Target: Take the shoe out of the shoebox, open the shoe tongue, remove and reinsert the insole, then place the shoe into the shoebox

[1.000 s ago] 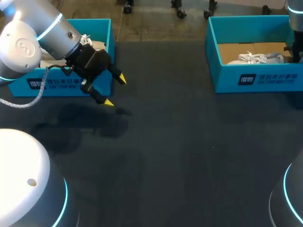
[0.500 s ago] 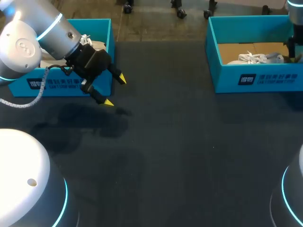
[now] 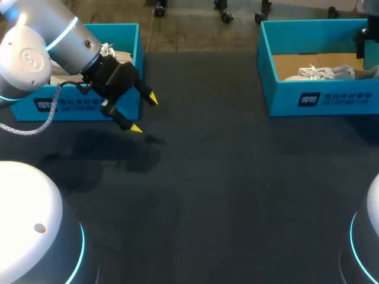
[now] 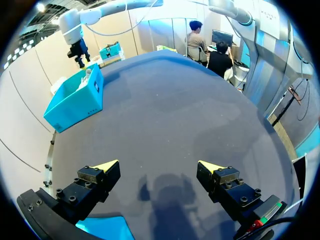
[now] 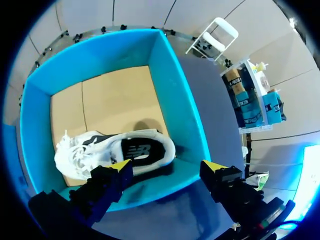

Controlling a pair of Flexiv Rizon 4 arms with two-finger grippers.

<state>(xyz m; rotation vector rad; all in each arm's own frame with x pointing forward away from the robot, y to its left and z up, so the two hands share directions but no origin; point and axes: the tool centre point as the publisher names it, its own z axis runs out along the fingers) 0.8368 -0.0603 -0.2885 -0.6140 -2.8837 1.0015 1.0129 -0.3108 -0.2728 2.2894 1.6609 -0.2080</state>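
In the head view, the left arm (image 3: 44, 44) comes in from the left corner and holds the left gripper (image 3: 144, 113) above the dark table (image 3: 207, 189), just in front of a second blue box (image 3: 112, 28) at the left side. Its two yellow tips stand well apart and nothing is between them. At the far right side stands the blue shoebox (image 3: 281, 97), and the white shoe (image 3: 323, 73) lies inside it on the brown cardboard floor. The right arm (image 3: 368, 35) shows only as a dark part at the edge of the view, above the shoebox, so its fingers cannot be judged from here. In the left wrist view, the left gripper is wide open over the bare table and has hold of nothing; the shoebox is far ahead of it, with the right arm hanging over that box. In the right wrist view, the right gripper (image 5: 166, 165) looks down into the shoebox from above. Its fingers are spread wide and they grip nothing. The shoe lies on its sole along the box wall nearest to the gripper, with its opening and dark insole turned toward the camera and its laces at the end away from the gripper; one yellow tip is in front of the shoe's heel part.
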